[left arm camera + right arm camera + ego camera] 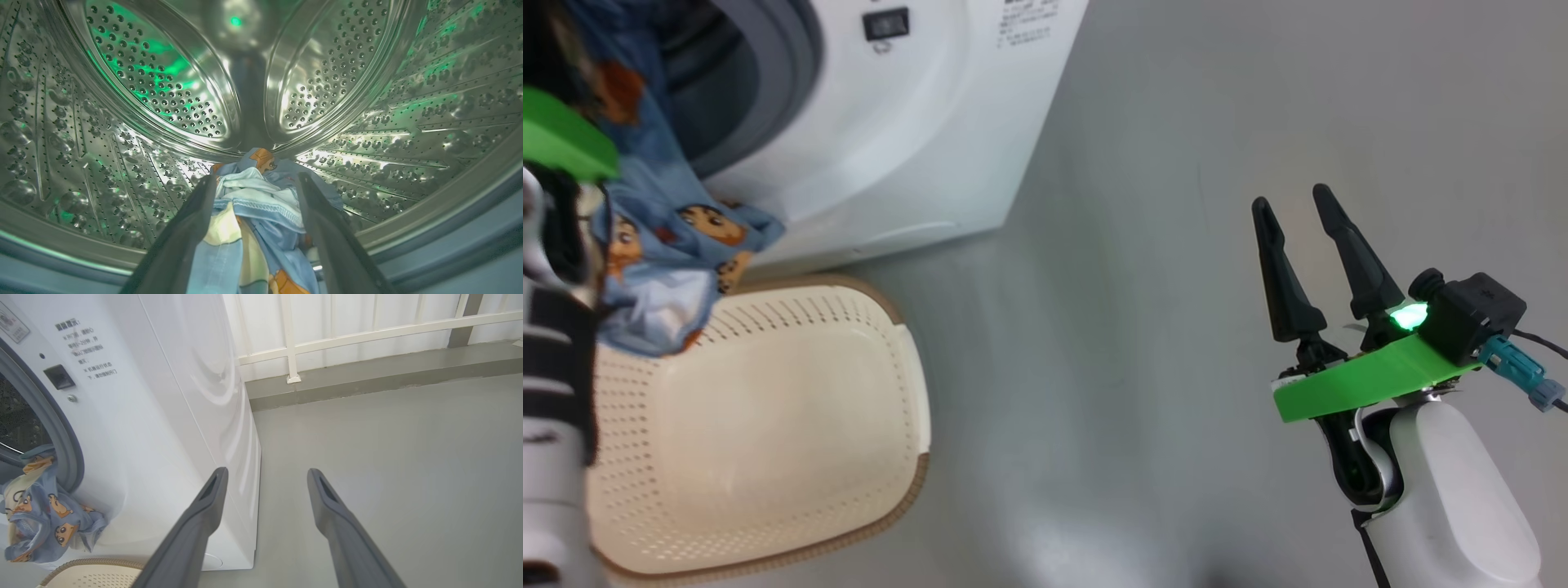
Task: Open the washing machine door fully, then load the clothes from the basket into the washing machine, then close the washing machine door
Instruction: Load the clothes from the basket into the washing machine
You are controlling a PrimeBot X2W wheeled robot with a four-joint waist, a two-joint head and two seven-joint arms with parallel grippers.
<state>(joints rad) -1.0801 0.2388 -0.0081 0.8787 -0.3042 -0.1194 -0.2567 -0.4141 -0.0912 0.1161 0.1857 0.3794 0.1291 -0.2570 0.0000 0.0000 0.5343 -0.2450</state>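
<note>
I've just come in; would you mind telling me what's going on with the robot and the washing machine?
The robot is unloading laundry. Its left gripper reaches into the washing machine, inside the steel drum, jaws open, with the bear-print clothes lying between its fingers. Part of the clothes hangs out over the machine's front, above the basket, which looks empty where it shows. The right gripper hangs open over the floor, holding nothing.
</note>
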